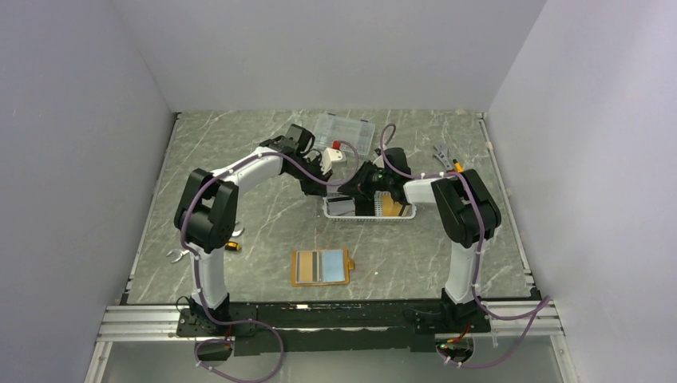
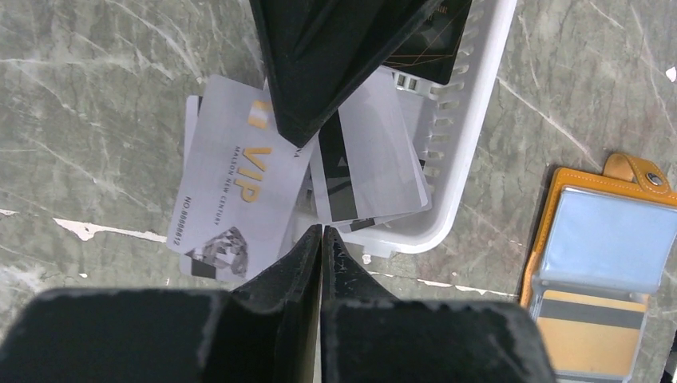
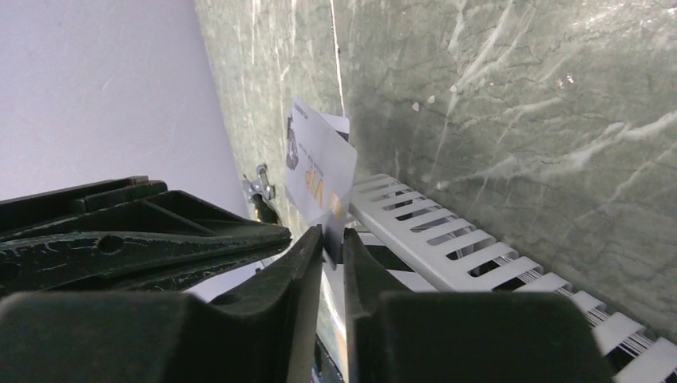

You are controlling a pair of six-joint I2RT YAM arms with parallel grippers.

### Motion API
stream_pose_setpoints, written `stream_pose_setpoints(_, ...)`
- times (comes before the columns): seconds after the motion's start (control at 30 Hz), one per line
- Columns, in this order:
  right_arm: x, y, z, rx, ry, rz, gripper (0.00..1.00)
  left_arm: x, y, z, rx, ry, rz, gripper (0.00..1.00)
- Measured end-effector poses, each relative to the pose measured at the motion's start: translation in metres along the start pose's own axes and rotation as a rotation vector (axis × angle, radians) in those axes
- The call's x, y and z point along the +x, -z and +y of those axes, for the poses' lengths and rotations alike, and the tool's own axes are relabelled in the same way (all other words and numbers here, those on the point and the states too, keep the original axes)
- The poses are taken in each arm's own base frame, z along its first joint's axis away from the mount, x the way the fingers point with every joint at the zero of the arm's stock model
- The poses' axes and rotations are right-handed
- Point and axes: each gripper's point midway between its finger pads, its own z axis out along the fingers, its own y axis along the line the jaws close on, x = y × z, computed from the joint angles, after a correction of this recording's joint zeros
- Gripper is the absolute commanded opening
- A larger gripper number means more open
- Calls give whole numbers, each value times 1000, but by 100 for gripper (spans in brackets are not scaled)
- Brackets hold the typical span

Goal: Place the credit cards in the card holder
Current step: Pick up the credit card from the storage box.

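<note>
card holder [image 2: 627,169]: two cards pocketed | right gripper [image 3: 333,239] pinches VIP card [image 2: 231,191] at basket [image 2: 471,136] edge | left gripper [image 2: 322,231] pressed together | basket cards [image 2: 367,159] pending

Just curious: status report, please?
Right claw pinching VIP card at white basket edge. Left claw shut alongside. Card holder lies open, cards inside. Nothing blocking.

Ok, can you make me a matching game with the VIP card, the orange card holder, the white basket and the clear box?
1 VIP card
2 card holder
3 white basket
4 clear box

A at the far end of the table
B lying open
C in the right pincer
D has loose cards inside

Pairs: 1-C, 2-B, 3-D, 4-A
</note>
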Motion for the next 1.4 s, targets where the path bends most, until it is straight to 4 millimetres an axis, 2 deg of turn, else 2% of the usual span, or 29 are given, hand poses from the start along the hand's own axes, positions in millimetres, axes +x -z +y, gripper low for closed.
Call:
stream_pose_setpoints(0.13, 1, -1, 2, -14, -3, -5, 0, 3, 0, -3, 10, 0, 10, 10)
stream_pose_setpoints(0.27, 4, 0, 0, -23, -8, -8, 0, 5, 3, -10, 36, 11, 20, 11)
stream_pose_setpoints(0.37, 10, 6, -1, -20, -1, -8, 0, 0, 15, -17, 44, 17, 10, 15)
stream_pose_setpoints(0.4, 12, 9, 0, -22, 6, -9, 0, -5, 21, -19, 44, 13, -3, 19)
stream_pose_setpoints(0.43, 14, 13, 2, -26, 17, -10, 0, -12, 29, -22, 41, 7, -23, 29)
stream_pose_setpoints(0.47, 15, 16, 4, -29, 30, -12, 0, -20, 39, -24, 36, 1, -48, 42)
stream_pose_setpoints(0.5, 17, 19, 7, -35, 46, -14, 0, -28, 50, -27, 29, -3, -74, 87)
stream_pose_setpoints(0.53, 18, 23, 11, -42, 63, -16, 0, -34, 58, -29, 23, -6, -94, 98)
stream_pose_setpoints(0.6, 20, 30, 19, -59, 97, -17, 0, -47, 79, -33, 12, -8, -139, 99)
stream_pose_setpoints(0.73, 26, 45, 41, -111, 169, -9, 0, -59, 105, -38, 2, -1, -188, 99)
stream_pose_setpoints(1.0, 43, 84, 83, -164, 369, 48, 0, -64, 119, -48, 33, 32, -198, 99)
stream_pose_setpoints(1.13, 62, 112, 106, -199, 503, 78, 0, -69, 137, -51, 42, 51, -225, 99)
stream_pose_setpoints(1.27, 80, 133, 119, -218, 596, 105, 0, -87, 168, -62, 68, 6, -275, 99)
stream_pose_setpoints(1.4, 89, 142, 120, -213, 639, 128, 0, -110, 202, -87, 110, -71, -356, 99)
